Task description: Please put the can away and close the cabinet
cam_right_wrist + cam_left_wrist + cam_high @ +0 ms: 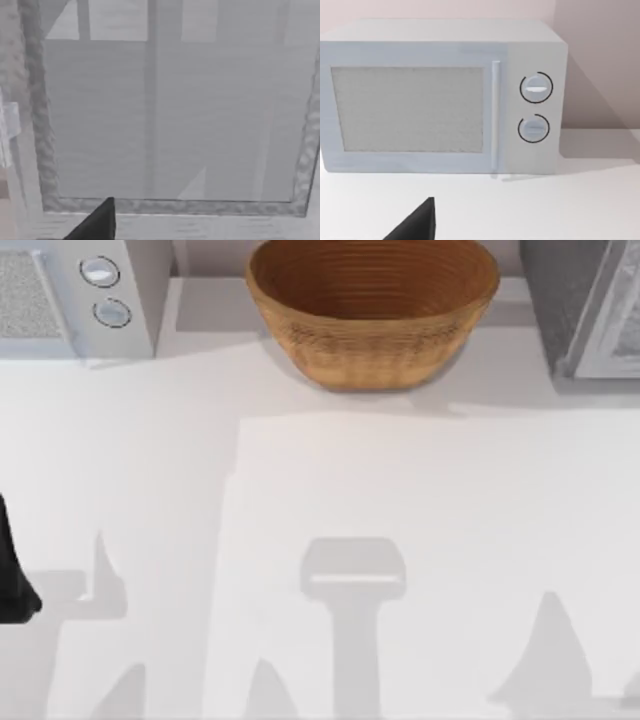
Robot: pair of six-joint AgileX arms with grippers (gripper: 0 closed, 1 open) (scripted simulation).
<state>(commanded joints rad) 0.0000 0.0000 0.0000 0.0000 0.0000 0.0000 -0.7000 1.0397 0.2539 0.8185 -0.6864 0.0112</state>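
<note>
White worktop [400,500], matte, crossed by soft grey shadows in the lower half of the frame.

Top view:
- Woven basket [372,315], tan, at top centre, standing upright with its mouth open upward.
- Pale grey microwave [80,295] in the upper left corner, its two round dials facing the lower edge of the frame.
- Cabinet [585,305] in the upper right corner: dark grey body, with a lighter framed panel [618,325] slanting along its right side. Whether that panel is open or closed cannot be told.
- Black part of the left arm [12,575] at the left edge, mid-height, above the worktop.

Left wrist view:
- Microwave [440,97] seen front-on, resting on the worktop, door shut, vertical handle [495,115] beside the two dials.
- Plain pinkish wall [600,60] behind it.
- Left gripper [417,222] as a black wedge at the lower edge; state of the jaws cannot be told.

Right wrist view:
- Close on the cabinet's panel [170,120]: a grey pane in a rough-textured frame [175,206], upright bars faintly visible behind it.
- Right gripper [97,222] as a black wedge at the lower edge, near the frame's bottom rail; state of the jaws cannot be told.
</note>
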